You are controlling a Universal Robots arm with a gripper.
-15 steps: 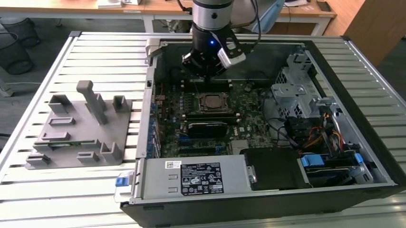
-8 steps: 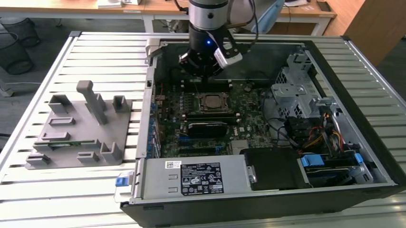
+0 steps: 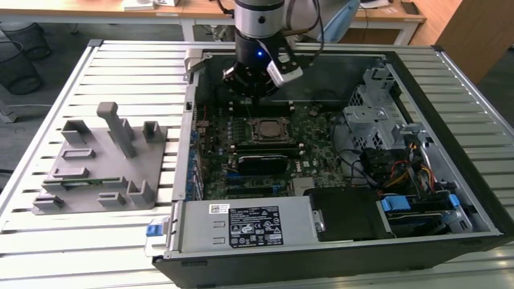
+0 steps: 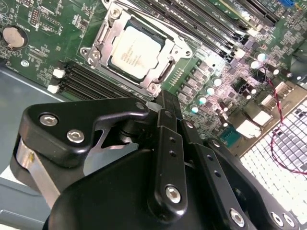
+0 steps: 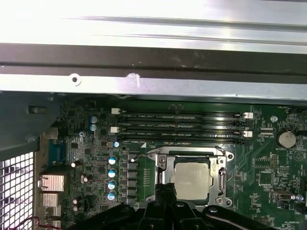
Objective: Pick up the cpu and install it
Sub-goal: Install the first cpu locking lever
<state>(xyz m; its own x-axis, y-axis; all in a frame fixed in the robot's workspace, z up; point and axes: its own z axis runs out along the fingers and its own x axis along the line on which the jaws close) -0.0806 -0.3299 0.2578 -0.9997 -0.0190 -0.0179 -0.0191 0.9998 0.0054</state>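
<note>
Cpu sits in socket, just past end effector.

A slatted white table stands before wooden desks and 2 black mesh bins.

There is one open computer case on the slatted table. Inside it sits one green board with one chip, eight long memory slots, and one round silver battery. One grey plastic stand sits beside the case.
</note>
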